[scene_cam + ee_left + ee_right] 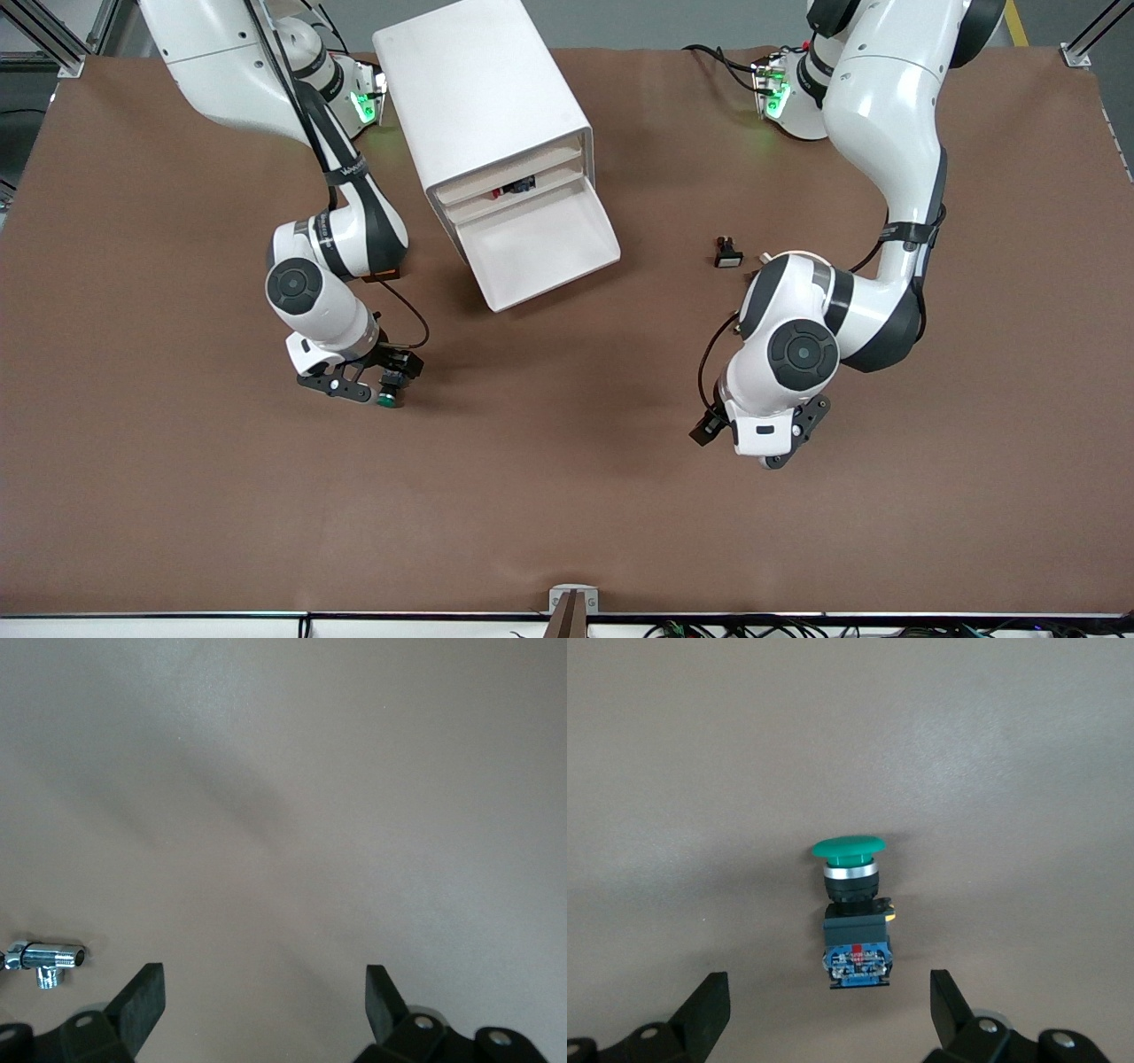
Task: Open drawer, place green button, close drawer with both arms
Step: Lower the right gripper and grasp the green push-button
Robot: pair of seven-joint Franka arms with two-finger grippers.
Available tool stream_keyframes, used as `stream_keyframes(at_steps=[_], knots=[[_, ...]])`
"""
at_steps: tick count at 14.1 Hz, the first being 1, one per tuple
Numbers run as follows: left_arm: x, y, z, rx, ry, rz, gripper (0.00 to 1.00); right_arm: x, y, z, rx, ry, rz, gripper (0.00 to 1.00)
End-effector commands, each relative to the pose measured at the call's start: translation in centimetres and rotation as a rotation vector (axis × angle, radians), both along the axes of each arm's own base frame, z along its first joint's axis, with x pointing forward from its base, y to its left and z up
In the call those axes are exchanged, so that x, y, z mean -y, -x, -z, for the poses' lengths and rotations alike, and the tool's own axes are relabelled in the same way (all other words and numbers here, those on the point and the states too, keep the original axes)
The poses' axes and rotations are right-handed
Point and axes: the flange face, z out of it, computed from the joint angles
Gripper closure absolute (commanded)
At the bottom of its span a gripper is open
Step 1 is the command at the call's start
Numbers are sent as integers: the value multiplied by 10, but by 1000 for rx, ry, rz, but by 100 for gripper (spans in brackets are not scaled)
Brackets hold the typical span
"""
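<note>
Rounded white four-drawer cabinet (483,106) has its shallow white plastic tray drawer (545,248) pulled open. Left gripper (772,452) waits, released. Right gripper (828,1010) spread over green-capped black-bodied button (852,912) lying on table (567,496) (untouched): descend centred on body, clamp squarely.

R hand (824,1005) low over table, fingers spread; L hand (264,999) higher, spread too.
</note>
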Motion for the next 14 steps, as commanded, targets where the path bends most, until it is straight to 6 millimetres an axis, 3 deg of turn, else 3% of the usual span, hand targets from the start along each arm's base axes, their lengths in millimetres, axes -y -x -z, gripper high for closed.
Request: stream_keyframes(at_steps=[1, 14], knots=[[-3, 5, -6, -3, -20, 0, 1, -4, 3, 10, -1, -4, 9, 0], [-9, 2, -7, -1, -19, -9, 1, 8, -2, 49, -9, 22, 6, 0]])
